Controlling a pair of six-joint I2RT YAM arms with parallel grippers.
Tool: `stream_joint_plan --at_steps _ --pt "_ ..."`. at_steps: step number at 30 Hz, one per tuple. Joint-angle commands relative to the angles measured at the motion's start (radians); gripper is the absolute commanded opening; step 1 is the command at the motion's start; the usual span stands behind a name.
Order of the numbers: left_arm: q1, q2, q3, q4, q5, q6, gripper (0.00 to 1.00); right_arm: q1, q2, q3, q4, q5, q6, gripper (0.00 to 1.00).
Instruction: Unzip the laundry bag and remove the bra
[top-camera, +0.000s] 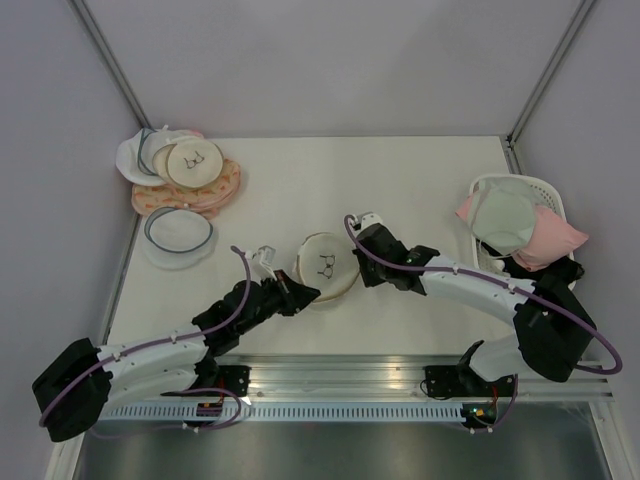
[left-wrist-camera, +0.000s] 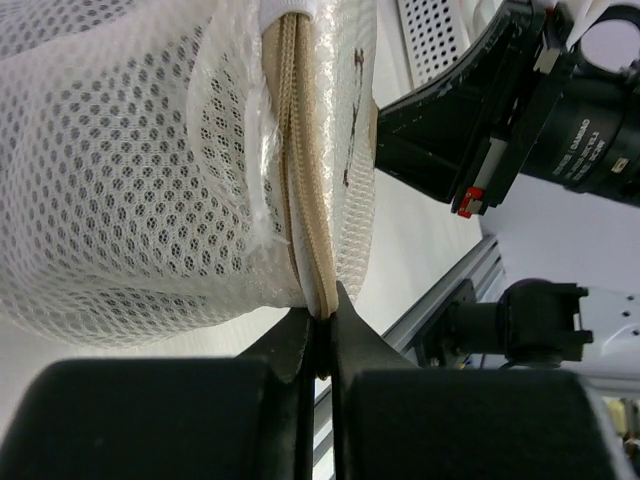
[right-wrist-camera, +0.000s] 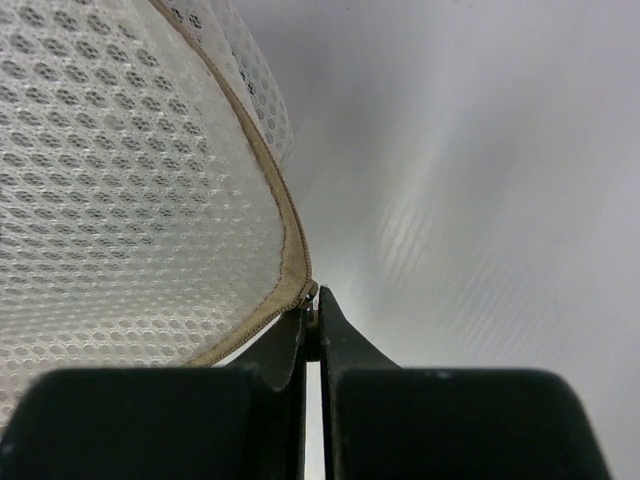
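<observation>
The laundry bag (top-camera: 327, 266), a round cream mesh pouch with a tan zipper rim and a black bra outline, lies tilted at the table's middle front. My left gripper (top-camera: 306, 294) is shut on its lower left rim; the left wrist view shows the fingertips (left-wrist-camera: 322, 318) pinching the tan zipper tape (left-wrist-camera: 300, 150). My right gripper (top-camera: 352, 262) is shut at the bag's right rim; the right wrist view shows the jaws (right-wrist-camera: 312, 312) clamped on a small metal part at the zipper's edge (right-wrist-camera: 285, 290). The zipper looks closed. The bra is hidden.
A pile of pink, white and cream pouches (top-camera: 185, 172) lies at the back left, with a flat white disc with grey-blue rim (top-camera: 179, 231) in front. A white basket (top-camera: 520, 225) with pale green and pink garments stands at the right.
</observation>
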Motion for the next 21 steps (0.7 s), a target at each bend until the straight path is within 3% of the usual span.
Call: stream_joint_plan --at_steps 1,5,10,11,12,13,15,18,21 --pt "0.0 0.054 0.1 -0.093 0.094 0.181 0.02 -0.044 -0.013 0.041 -0.02 0.094 -0.04 0.0" --pt "0.013 0.159 0.24 -0.127 -0.045 0.27 0.02 -0.043 -0.054 0.022 -0.02 0.025 -0.051 0.01" --pt "0.116 0.392 0.465 -0.159 -0.067 0.357 0.02 -0.042 -0.131 -0.021 -0.016 -0.059 -0.055 0.0" --pt "0.136 0.426 0.49 -0.168 -0.059 0.357 0.08 -0.043 -0.138 -0.027 -0.016 -0.076 -0.054 0.0" --pt "0.168 0.449 0.531 -0.186 -0.071 0.335 0.3 -0.042 -0.152 -0.031 -0.014 -0.093 -0.054 0.0" --pt "0.181 0.471 0.548 -0.22 -0.087 0.314 0.43 -0.043 -0.158 -0.037 -0.01 -0.113 -0.052 0.0" --pt "0.185 0.451 0.548 -0.254 -0.15 0.257 0.81 -0.044 -0.168 -0.04 -0.01 -0.159 -0.051 0.0" --pt "0.185 0.341 0.416 -0.21 -0.173 0.174 0.96 -0.043 -0.16 -0.04 -0.005 -0.238 -0.055 0.01" --pt "0.182 0.227 0.3 -0.176 -0.122 0.092 1.0 -0.043 -0.14 -0.046 0.045 -0.394 -0.065 0.0"
